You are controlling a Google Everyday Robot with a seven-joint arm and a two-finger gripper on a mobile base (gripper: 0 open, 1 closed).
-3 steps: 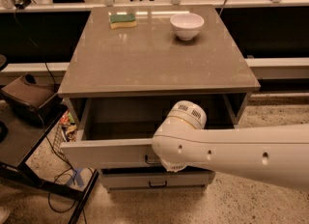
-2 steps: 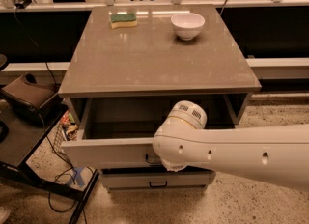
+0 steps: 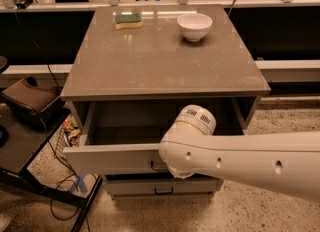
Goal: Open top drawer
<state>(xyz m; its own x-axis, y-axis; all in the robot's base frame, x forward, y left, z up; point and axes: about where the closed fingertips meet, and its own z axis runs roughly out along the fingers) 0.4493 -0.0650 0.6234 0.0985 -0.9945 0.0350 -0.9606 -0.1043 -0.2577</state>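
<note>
Top drawer (image 3: 115, 158) stands open below the worktop's (image 3: 160, 71) front edge, grey inside showing. Arm (image 3: 240, 158) comes in from the right. Gripper (image 3: 179, 172) is mostly hidden under it at the drawer front, beside the handle (image 3: 157, 166). Sponge (image 3: 128, 20) near back-left corner, bowl (image 3: 194, 26) near back edge.

The grey table (image 3: 150, 71) carries 2 things near its back edge: a green sponge (image 3: 128, 20) toward the back left corner and a white bowl (image 3: 194, 26) toward the back right corner. The pincer (image 3: 176, 171) sits below the table's front edge, at the top drawer (image 3: 115, 158) front.
</note>
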